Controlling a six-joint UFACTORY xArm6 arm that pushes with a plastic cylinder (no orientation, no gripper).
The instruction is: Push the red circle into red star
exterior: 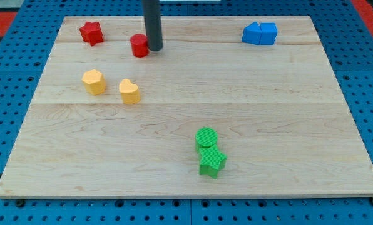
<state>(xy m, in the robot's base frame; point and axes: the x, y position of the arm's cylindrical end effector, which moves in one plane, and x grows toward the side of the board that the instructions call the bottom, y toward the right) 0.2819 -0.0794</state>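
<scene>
Camera view gives you no readable writing or brand marks on the wooden board [236,112] or the blocks. There is no pincer to judge as apart or together: you have only the dark rod, and my tip [154,48] sits at the right edge of the red circle [139,45], apparently touching it, though the overlap makes contact hard to confirm. The red star [91,32] lies well to the view's left of the circle, near the board's top-left corner, with bare board between them. Below them you see a yellow hexagon-like block [94,82] and a yellow heart [129,91] side by side. Two blue blocks [260,33] touch at the top right. A green circle [206,137] touches a green star [212,161] near the bottom.
</scene>
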